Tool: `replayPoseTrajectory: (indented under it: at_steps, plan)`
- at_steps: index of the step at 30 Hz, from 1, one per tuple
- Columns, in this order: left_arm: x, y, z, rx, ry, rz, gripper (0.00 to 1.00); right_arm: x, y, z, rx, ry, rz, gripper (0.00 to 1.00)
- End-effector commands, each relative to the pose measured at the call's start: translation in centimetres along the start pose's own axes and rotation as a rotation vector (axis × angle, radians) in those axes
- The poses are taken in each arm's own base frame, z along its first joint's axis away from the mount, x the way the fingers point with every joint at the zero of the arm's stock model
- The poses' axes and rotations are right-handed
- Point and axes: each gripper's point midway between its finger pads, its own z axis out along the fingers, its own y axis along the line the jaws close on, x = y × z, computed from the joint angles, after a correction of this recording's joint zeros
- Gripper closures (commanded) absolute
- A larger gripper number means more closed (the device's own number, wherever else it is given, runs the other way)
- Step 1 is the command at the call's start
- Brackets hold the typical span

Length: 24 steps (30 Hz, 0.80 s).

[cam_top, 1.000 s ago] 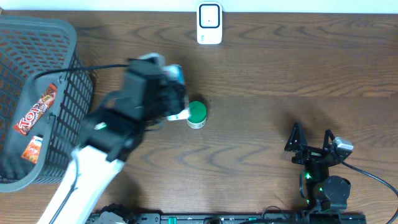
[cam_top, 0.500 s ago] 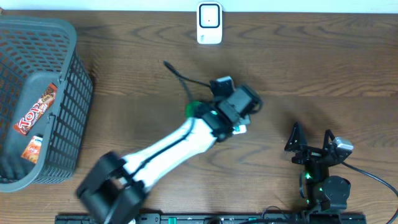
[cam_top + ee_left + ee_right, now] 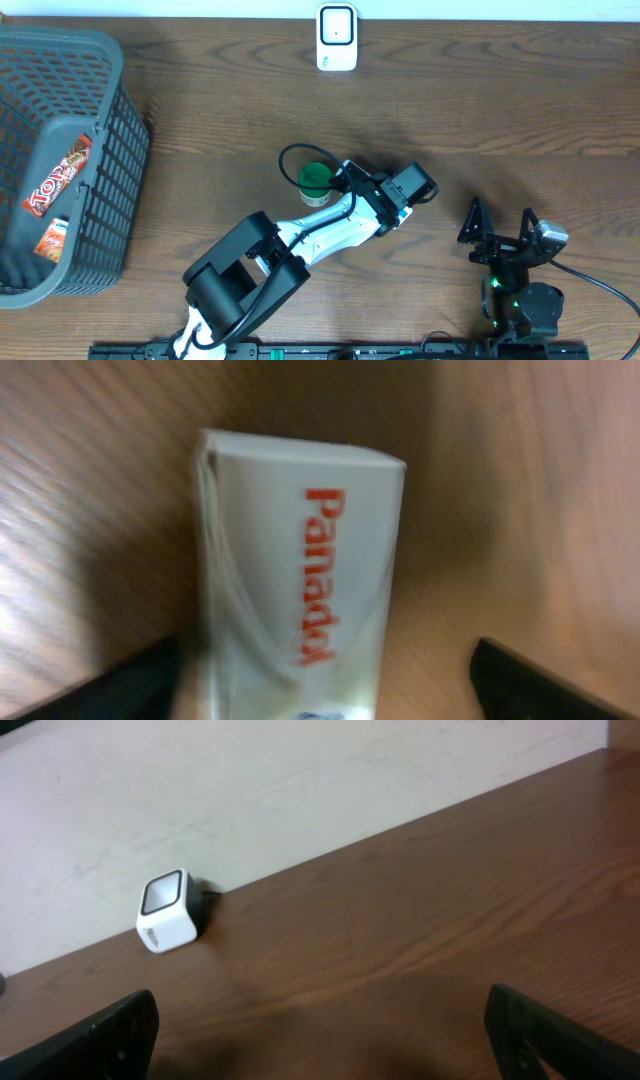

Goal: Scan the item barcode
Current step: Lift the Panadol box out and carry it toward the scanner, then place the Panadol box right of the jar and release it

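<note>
Box (image 3: 300,590) of tablets, white with red lettering, lies on the table (image 3: 520,110) right of centre, between the spread-wide, empty fingers of the left gripper (image 3: 408,195). The scanner (image 3: 337,38) stands top centre, well apart. Likely a regrip; next, close and carry the barcode to it.

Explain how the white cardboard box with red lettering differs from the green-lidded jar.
The white cardboard box is rectangular, the green-lidded jar round. The box lies flat between the open fingers of the left gripper; the jar stands lid-up, clear of them. Both sit on the wooden table.
</note>
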Motion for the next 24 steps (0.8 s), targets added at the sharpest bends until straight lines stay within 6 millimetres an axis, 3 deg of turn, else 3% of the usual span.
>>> replayPoseTrajectory:
  at_steps: [1,6,10,11,16,19,20,23,24]
  plan:
    - [0.4,-1.3,0.0,0.055,0.018,-0.114,0.02,-0.1,-0.2,0.0,0.008,-0.004,-0.012,0.01]
    - [0.7,-3.1,-0.5,0.12,0.03,0.018,0.01,-0.1,-0.2,0.0,0.008,-0.004,-0.012,0.01]
    - [0.1,-4.4,-2.3,0.158,0.017,0.139,0.01,-0.1,-0.2,0.0,0.008,-0.004,-0.012,0.01]
    - [-0.4,-5.3,-4.4,0.188,0.01,0.207,0.01,-0.1,-0.2,0.0,0.008,-0.004,-0.012,0.01]
    - [-0.7,-8.1,-10.1,0.319,-0.007,0.429,0.01,-0.1,-0.2,0.0,0.008,-0.004,-0.012,0.01]
    - [-1.6,-8.8,-14.9,0.382,-0.047,0.642,0.01,-0.1,-0.2,0.0,0.008,-0.004,-0.012,0.01]
    - [-2.8,-8.6,-17.5,0.396,-0.082,0.743,0.01,-0.1,-0.2,0.0,0.008,-0.004,-0.012,0.01]
    - [-6.4,-8.3,-22.1,0.421,-0.162,0.83,0.01,-0.1,-0.2,0.0,0.008,-0.004,-0.012,0.01]
    - [-9.5,-8.2,-25.4,0.449,-0.23,0.864,0.01,-0.1,-0.2,0.0,0.008,-0.004,-0.012,0.01]
